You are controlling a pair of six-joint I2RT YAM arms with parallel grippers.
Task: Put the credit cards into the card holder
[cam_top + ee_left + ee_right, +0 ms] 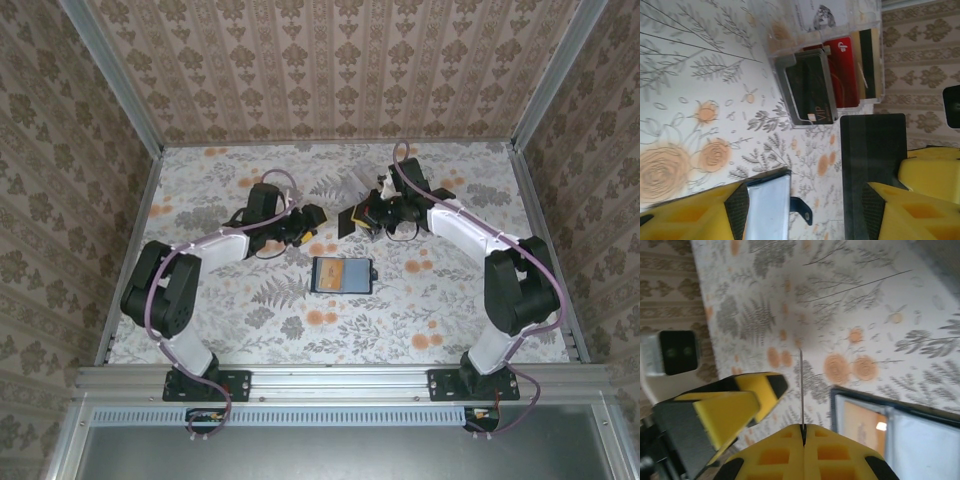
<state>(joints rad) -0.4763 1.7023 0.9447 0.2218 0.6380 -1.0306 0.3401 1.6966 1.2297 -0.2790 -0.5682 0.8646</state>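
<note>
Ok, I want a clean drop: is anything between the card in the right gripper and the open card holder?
Nothing visible. The dark card, pinched in the right gripper, is held beyond the card holder, just table between them. The open left gripper sits beside the card, off that line.

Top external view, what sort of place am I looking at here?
Probably a purpose-built robot test cell, not a real room: wallpaper-patterned panels in an aluminium frame, a floral tabletop, and the left arm and right arm bolted to a rail.
</note>
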